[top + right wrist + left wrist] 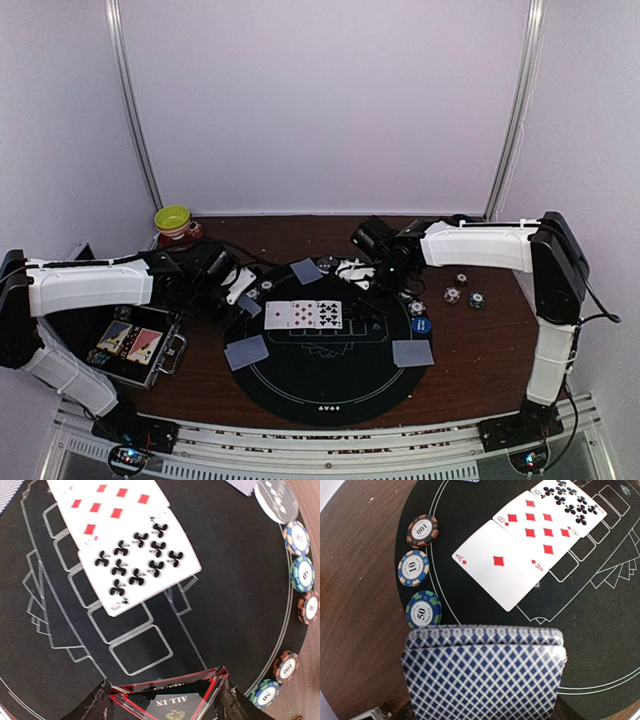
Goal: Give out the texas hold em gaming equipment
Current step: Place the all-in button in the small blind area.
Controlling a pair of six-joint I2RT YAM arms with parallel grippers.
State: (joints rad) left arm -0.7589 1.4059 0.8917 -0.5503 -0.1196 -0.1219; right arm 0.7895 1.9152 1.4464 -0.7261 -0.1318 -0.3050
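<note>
My left gripper is shut on a deck of blue diamond-backed playing cards; the deck hides its fingers. In the left wrist view, three poker chips lie in a column at the mat's edge, beside the face-up ace of diamonds. My right gripper is shut on the red triangle marker reading "ALL IN", low over the mat. A clubs card lies ahead of it. From above, the left gripper and right gripper flank three face-up cards.
A round black mat holds face-down cards at three spots and a blue button. Loose chips lie to its right. An open case stands at the left, a yellow-green bowl at the back. More chips line the mat's edge.
</note>
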